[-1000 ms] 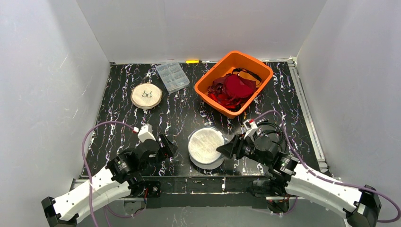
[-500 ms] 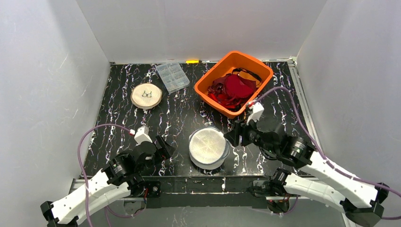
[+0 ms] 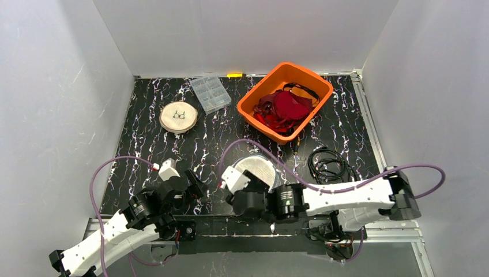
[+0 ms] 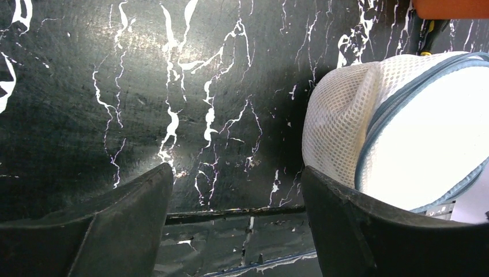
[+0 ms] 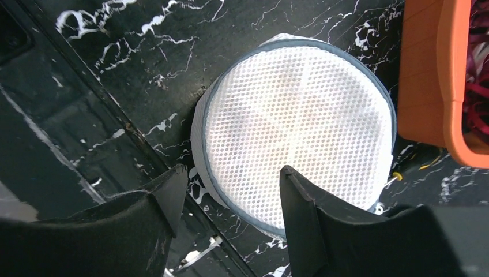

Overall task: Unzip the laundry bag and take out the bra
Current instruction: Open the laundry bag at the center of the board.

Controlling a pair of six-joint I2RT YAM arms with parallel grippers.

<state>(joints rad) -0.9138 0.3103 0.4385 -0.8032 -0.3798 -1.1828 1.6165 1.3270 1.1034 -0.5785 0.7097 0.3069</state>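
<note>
Laundry bag [image 3: 260,167]: round white mesh drum, lower middle of the overhead frame, close to the near table edge. The right arm's wrist covers its lower part. In the right wrist view it fills the centre, flat face up.

Zip [image 5: 230,78]: a blue-grey band running round the bag's rim. No gap shows anywhere along the stretch in view, so the bag reads as closed. The slider cannot be picked out in any view. The mesh is too dense to see what is inside, and no bra shows outside the bag.

Right gripper [image 5: 230,176]: fingers apart, nothing between them but table and the bag's lower-left edge. It hovers over that edge; whether it touches cannot be told.

Left gripper [image 4: 236,179]: fingers wide apart, empty, over bare table at the lower left of the overhead frame. The bag sits just beyond its right finger, not touching.

Orange bin [image 3: 320,86], upper right of the overhead frame, holds red fabric [image 3: 285,107] and is well apart from the bag.

Judgement: nothing of the task is done yet. Left to do: find and grip the slider, run the zip open while the other gripper steadies the bag, then pull the bra out.
</note>
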